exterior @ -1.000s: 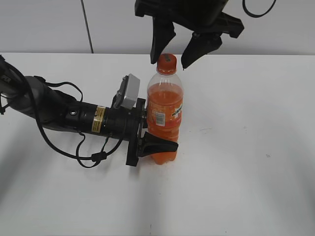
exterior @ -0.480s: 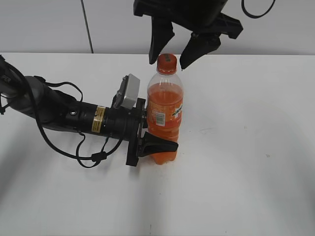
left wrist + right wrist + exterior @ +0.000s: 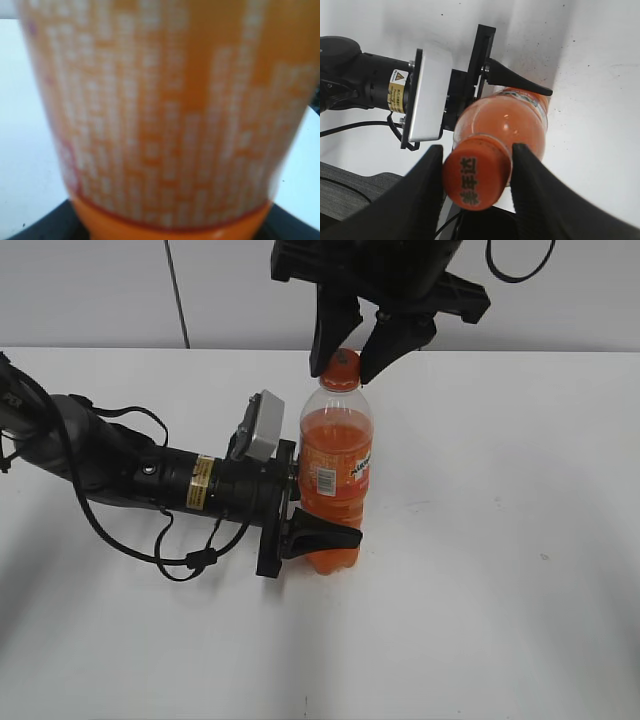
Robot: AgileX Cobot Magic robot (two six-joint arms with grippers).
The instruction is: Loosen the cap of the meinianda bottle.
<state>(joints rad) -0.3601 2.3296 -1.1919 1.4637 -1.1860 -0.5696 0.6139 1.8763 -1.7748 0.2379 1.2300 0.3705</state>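
On the white table (image 3: 480, 570), the meinianda bottle (image 3: 335, 475) is hemmed in from 9 o'clock by the left gripper (image 3: 322, 540), whose arm and cables lie across the tabletop toward the left edge. From 12 o'clock the right gripper (image 3: 347, 362) blocks the way down, its fingers (image 3: 427, 192) set on either side of the cap (image 3: 476, 180). From 2 round to 6 o'clock the tabletop lies bare, and a hand could pass there.
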